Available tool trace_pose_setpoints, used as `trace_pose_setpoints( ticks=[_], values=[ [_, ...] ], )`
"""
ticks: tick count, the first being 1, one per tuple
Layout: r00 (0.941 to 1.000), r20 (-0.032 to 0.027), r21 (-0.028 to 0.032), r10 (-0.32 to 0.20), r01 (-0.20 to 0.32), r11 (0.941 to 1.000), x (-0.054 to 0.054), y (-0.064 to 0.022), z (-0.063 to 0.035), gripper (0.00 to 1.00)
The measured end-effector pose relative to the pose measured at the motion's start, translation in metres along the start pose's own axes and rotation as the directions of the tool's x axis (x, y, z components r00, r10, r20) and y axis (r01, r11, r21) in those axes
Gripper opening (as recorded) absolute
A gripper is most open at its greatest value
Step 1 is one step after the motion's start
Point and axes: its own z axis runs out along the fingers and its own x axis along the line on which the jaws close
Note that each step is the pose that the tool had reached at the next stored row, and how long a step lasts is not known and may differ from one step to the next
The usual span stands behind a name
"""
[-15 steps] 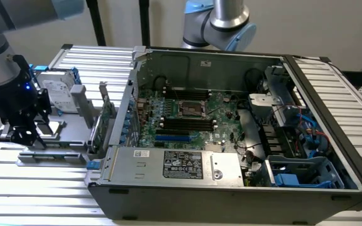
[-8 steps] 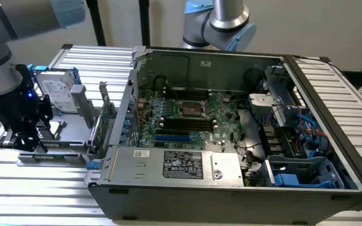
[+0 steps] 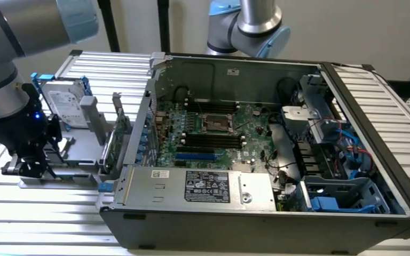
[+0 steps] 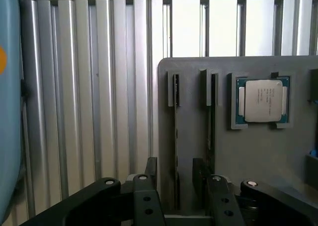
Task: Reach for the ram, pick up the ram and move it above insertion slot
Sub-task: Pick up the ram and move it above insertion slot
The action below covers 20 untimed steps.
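The ram (image 4: 176, 131) stands on edge in a slot of the gray holder (image 4: 191, 112), showing as a thin dark-green strip. A second stick (image 4: 211, 126) sits in the neighbouring slot, with a processor chip (image 4: 262, 101) in a square pocket just beside it. At the exterior view's lower left the arm reaches straight down, its gripper (image 3: 30, 165) low over that holder on the ribbed metal surface (image 3: 48, 213). That view also takes in the open computer case (image 3: 262, 213) and motherboard (image 3: 251, 120), while the wrist view shows the fingers (image 4: 151, 171) spread either side of the ram, apart from it.
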Motion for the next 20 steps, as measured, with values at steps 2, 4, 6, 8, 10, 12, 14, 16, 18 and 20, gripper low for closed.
trace_pose_setpoints(
  ticks=[2, 4, 6, 8, 10, 12, 14, 16, 18, 20],
  values=[
    [1.0, 0.0, -0.0001, 0.0, 0.0, 1.0, 0.001, 0.0, 0.0037, 0.42],
    [1.0, -0.0001, -0.0001, 0.0, 0.0, 1.0, 0.001, 0.0, 0.0073, 0.42],
    [1.0, 0.0, 0.0, 0.0, 0.0, 1.0, 0.001, 0.0, 0.0109, 0.42],
    [1.0, 0.0, -0.0001, 0.0, 0.0, 1.0, 0.001, 0.0, 0.0147, 0.42],
    [1.0, 0.0, 0.0, 0.0, 0.0, 1.0, 0.001, 0.0, 0.0183, 0.42],
    [1.0, 0.0, -0.0001, 0.0, 0.0, 1.0, 0.001, 0.0003, 0.0219, 0.42],
    [1.0, -0.0001, -0.0001, 0.0, 0.0, 1.0, 0.001, 0.0012, 0.0254, 0.42],
    [1.0, 0.0, -0.0001, 0.0, 0.0, 1.0, 0.001, 0.0025, 0.0291, 0.42],
    [1.0, 0.0, 0.0, 0.0, 0.0, 1.0, 0.0, 0.0028, 0.0322, 0.42],
    [1.0, -0.0001, -0.0003, 0.0, 0.0, 1.0, -0.001, 0.0029, 0.0332, 0.42]
  ],
)
